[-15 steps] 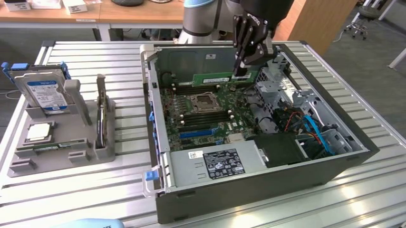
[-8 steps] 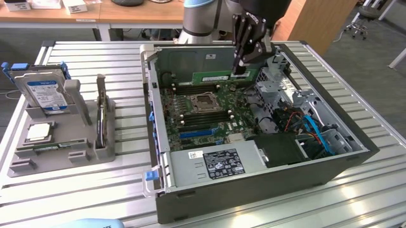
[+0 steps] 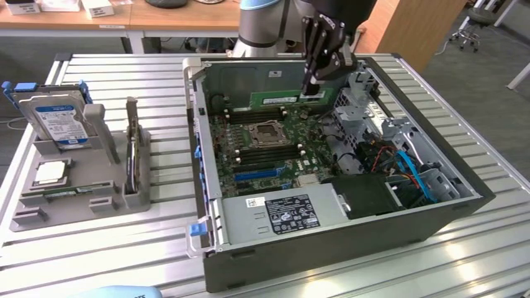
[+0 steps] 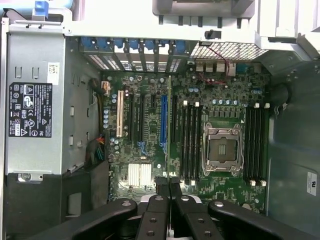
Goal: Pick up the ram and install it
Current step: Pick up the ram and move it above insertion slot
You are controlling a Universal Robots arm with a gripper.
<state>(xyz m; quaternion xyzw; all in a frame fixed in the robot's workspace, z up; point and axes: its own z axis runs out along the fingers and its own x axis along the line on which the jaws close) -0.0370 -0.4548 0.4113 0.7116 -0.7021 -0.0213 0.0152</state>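
I'm on the install step: gripper [image 4: 169, 183] pinched shut on the ram [image 3: 277, 97], held over the far end of the motherboard [image 3: 265, 149] in the open case [image 3: 331, 261], and I judge it needs squaring to an empty DIMM slot [image 4: 190, 142]

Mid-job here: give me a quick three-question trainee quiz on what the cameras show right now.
1. True or false: the gripper is shut on the ram.
2. The ram hangs over: A) the floor, B) the open computer case, C) a bare tabletop.
3. Fill in: the hard drive stands in the grey holder on the exterior view's ____.
Key: 1 true; 2 B; 3 left.
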